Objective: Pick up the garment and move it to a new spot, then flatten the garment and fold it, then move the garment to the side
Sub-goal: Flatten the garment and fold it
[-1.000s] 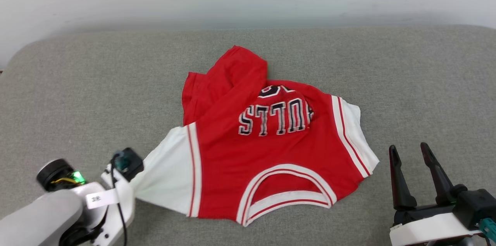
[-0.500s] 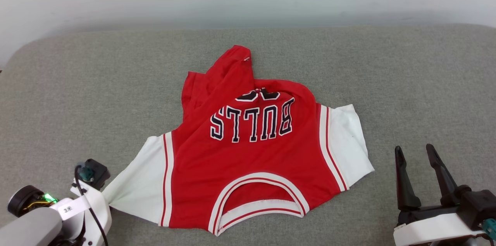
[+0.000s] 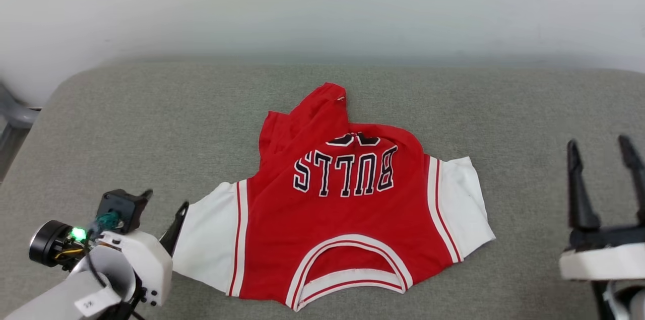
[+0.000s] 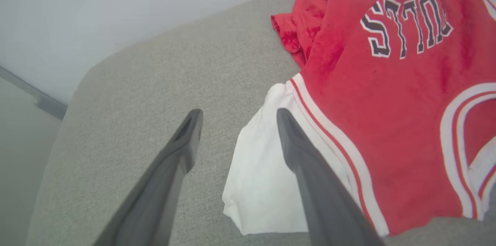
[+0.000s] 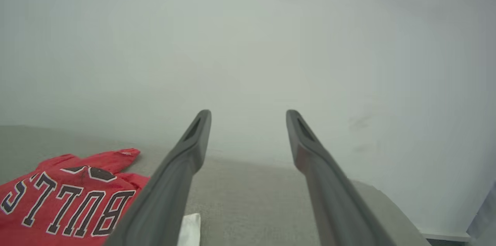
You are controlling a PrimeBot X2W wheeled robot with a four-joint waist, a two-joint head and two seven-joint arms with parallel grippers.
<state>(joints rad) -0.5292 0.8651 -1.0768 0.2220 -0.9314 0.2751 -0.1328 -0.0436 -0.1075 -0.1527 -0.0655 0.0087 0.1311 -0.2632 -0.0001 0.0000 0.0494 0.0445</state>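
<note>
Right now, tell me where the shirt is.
In the head view the shirt lies in the middle of the grey cushion, collar nearest the robot, one white sleeve beside the open left jaws.

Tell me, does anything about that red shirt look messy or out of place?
Yes. The garment is not flat: its far end is bunched and folded over itself, partly hiding the number beyond the BULLS lettering. Both white sleeves lie spread out.

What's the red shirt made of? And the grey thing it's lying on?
The garment looks like thin, soft, matte jersey cloth, perhaps polyester: it lies limp and crumples into folds at its far end. The grey surface looks like coarse woven upholstery, probably padded: flecked weave, rounded corner.
</note>
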